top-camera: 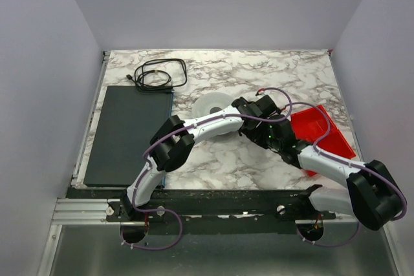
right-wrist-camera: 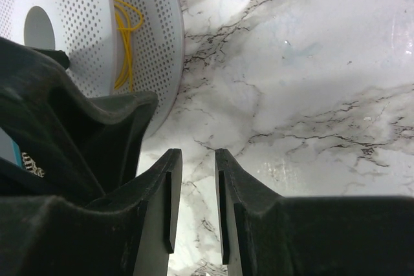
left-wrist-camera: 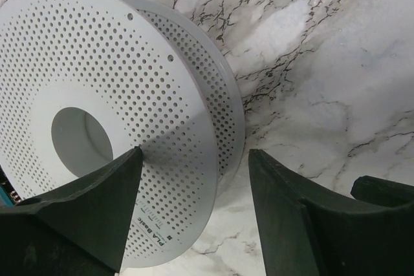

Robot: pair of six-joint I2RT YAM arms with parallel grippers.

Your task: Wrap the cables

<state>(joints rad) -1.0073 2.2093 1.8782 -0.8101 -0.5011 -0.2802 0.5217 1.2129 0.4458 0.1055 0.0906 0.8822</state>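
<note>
A white perforated spool [left-wrist-camera: 97, 63] lies flat on the marble table; it also shows in the top view [top-camera: 210, 105]. A thin yellow wire [right-wrist-camera: 126, 37] is wound in a few loose turns between its flanges. My left gripper [left-wrist-camera: 194, 159] is open, its left finger [left-wrist-camera: 97, 211] in front of the near flange, whose edge sits between the jaws without touching. My right gripper [right-wrist-camera: 197, 153] hovers just right of the spool, jaws a narrow gap apart with nothing seen between them. The left gripper's black body [right-wrist-camera: 65, 114] lies close beside it.
A black looped cord [top-camera: 158, 72] lies at the back left. A dark mat [top-camera: 129, 134] covers the left side. A red bin [top-camera: 320, 130] sits at the right, partly under the right arm. Both arms cross the table's middle.
</note>
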